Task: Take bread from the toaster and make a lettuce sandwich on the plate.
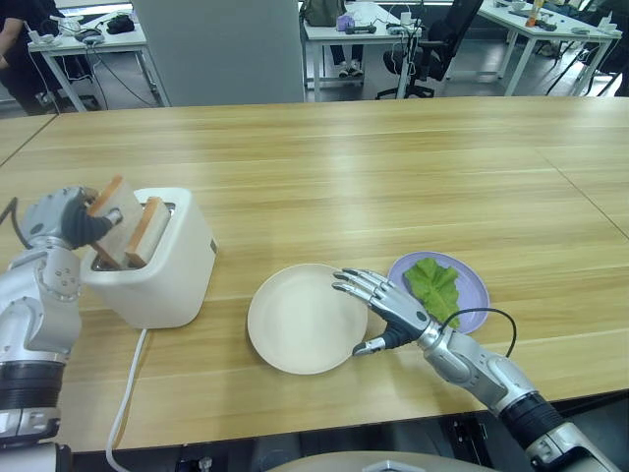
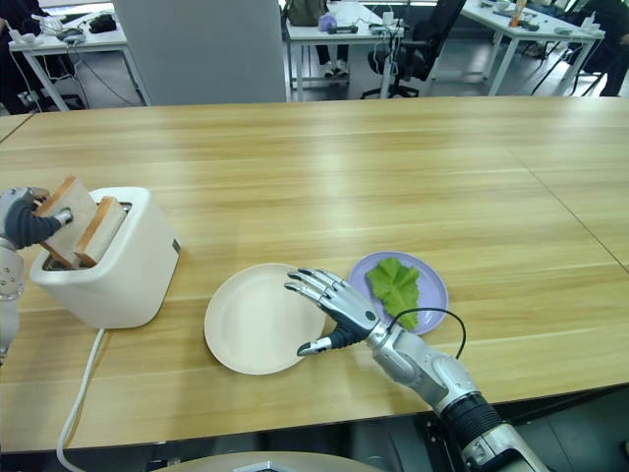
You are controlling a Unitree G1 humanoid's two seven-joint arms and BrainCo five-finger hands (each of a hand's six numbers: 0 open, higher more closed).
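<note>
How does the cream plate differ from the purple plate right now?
The cream plate is larger; the purple plate is smaller. The cream plate is bare, while the purple plate holds lettuce. The right hand sits at the cream plate's rim, between it and the purple plate. Both are round.

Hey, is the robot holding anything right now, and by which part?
Its left hand grips the left bread slice by its raised upper end, the slice standing in the toaster. The right hand, open at the plate rim, holds nothing.
</note>
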